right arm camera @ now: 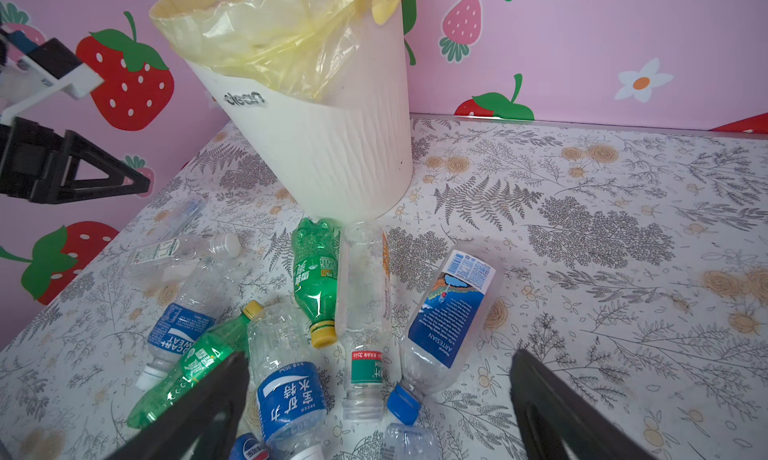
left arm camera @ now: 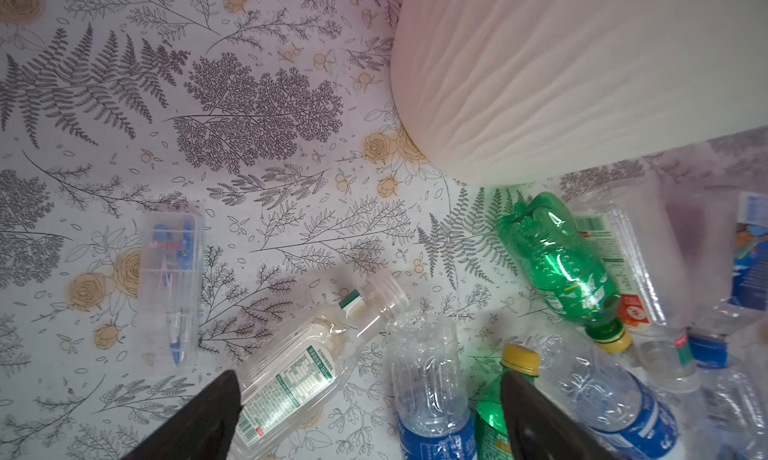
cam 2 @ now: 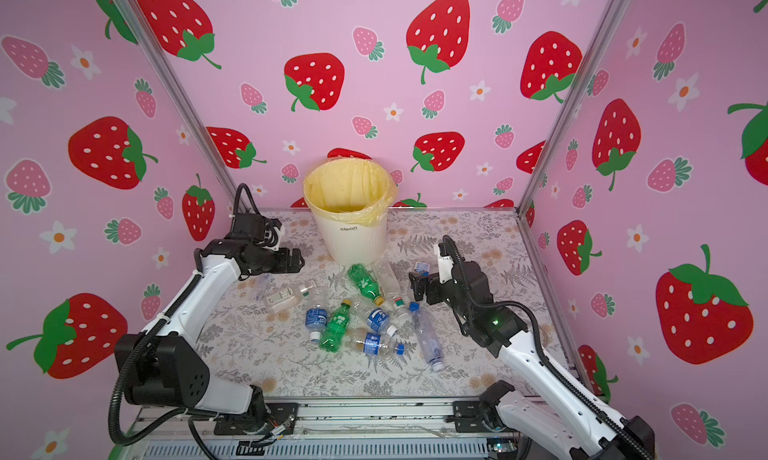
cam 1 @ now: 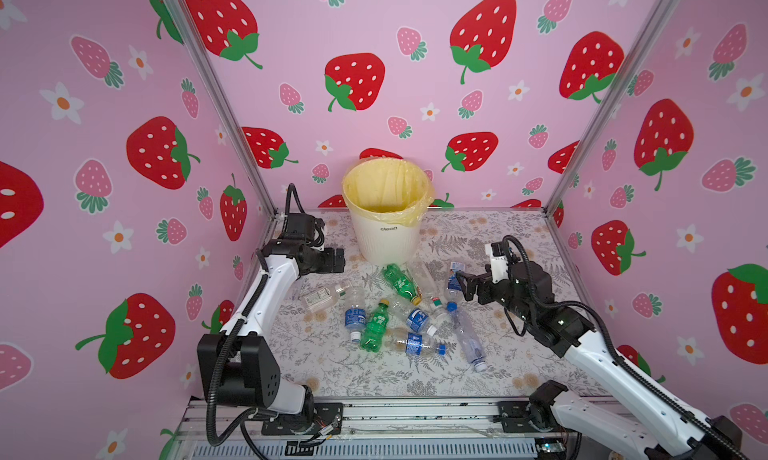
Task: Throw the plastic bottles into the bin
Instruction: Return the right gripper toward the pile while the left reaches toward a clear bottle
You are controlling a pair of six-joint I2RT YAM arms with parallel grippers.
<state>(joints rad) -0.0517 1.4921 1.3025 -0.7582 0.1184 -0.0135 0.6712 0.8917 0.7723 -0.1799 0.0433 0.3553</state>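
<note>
The white ribbed bin with a yellow liner stands at the back middle of the table. Several plastic bottles lie in a heap in front of it: two green ones, blue-labelled clear ones and a long clear one. My left gripper hovers open, left of the bin, above a clear white-labelled bottle. To the right of the heap my right gripper hangs open over a blue-capped bottle. Neither holds anything.
A clear plastic case with blue pens lies left of the bottles. Strawberry-print walls and metal corner posts close in the table on three sides. The left gripper's fingers show in the right wrist view.
</note>
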